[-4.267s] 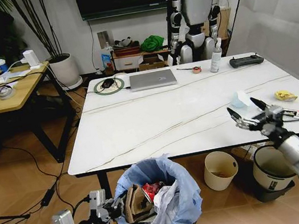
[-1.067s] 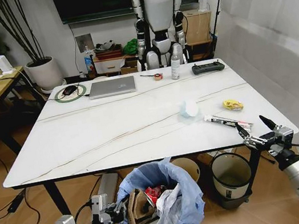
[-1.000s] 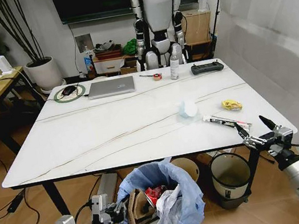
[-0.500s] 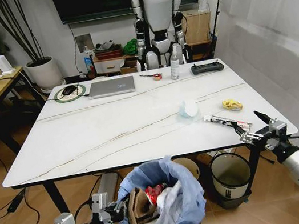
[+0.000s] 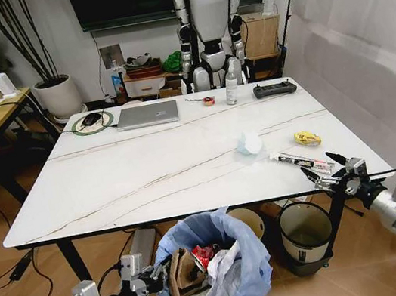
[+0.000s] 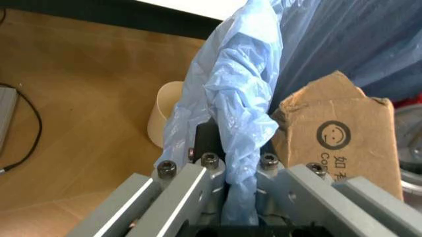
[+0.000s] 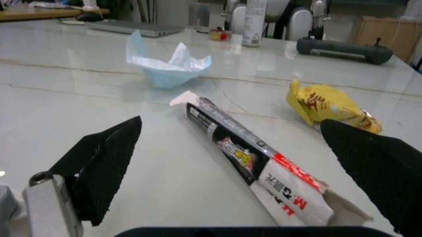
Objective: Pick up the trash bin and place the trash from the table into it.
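Observation:
The trash bin (image 5: pixel 214 274), lined with a crinkly light-blue bag, hangs below the near edge of the table (image 5: pixel 148 172). It holds a brown cardboard box (image 6: pixel 343 143), a red can and white tissue. My left gripper (image 5: pixel 145 274) is shut on the bag's rim (image 6: pixel 237 123). Trash on the right of the table: a long black-and-white packet (image 5: pixel 300 161) (image 7: pixel 254 150), a crumpled light-blue tissue (image 5: pixel 249 143) (image 7: pixel 168 64) and a yellow wrapper (image 5: pixel 307 139) (image 7: pixel 326 106). My right gripper (image 5: pixel 328 169) (image 7: pixel 237 153) is open at the table's near right corner, just short of the long packet.
Along the table's far edge lie a silver laptop (image 5: pixel 147 115), a tape roll (image 5: pixel 209 101), a bottle (image 5: pixel 231 88) and a black controller (image 5: pixel 274 89). A cream bucket (image 5: pixel 250 219) and a dark bin (image 5: pixel 306 232) stand under the table. A humanoid robot (image 5: pixel 208 16) stands behind it.
The camera shifted right along the table over the earlier frames. In the last second my right gripper came down and moved in to the table's corner near the long packet. The left gripper kept holding the bin.

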Controlling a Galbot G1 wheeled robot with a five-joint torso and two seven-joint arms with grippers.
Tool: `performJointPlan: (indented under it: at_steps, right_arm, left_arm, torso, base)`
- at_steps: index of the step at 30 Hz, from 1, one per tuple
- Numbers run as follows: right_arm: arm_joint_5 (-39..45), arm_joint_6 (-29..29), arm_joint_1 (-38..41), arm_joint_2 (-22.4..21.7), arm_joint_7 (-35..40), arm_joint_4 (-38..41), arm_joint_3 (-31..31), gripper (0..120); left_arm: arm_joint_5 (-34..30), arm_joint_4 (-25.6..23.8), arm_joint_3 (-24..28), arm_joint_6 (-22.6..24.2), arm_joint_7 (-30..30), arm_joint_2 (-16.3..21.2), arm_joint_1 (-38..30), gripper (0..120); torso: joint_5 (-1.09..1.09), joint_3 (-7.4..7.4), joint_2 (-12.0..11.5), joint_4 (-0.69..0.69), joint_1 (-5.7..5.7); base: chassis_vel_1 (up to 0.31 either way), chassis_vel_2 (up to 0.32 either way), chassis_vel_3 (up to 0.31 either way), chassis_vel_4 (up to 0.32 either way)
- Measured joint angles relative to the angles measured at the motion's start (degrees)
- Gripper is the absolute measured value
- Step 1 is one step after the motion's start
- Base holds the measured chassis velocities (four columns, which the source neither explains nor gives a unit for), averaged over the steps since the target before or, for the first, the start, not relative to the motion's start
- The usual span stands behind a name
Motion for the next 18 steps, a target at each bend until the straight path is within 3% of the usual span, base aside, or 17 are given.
performJointPlan:
  at_steps: [5,18]
  right_arm:
    - [0.3,0.3,3.6,-2.4,-2.3,-5.1,-1.7,100]
    - [1.0,0.0,7.0,-2.6,-4.1,-7.4,-5.3,100]
  left_arm:
    - [-0.5,0.3,0.0,0.0,0.0,0.4,-0.7,0]
    - [-0.4,0.4,0.0,0.0,0.0,0.0,-0.4,0]
  torso:
    - [-0.03,0.00,0.0,-0.02,0.00]
    - [-0.03,0.00,0.0,-0.01,-0.01]
  base:
    - [0.000,0.000,0.000,0.000]
    - [0.000,0.000,0.000,0.000]
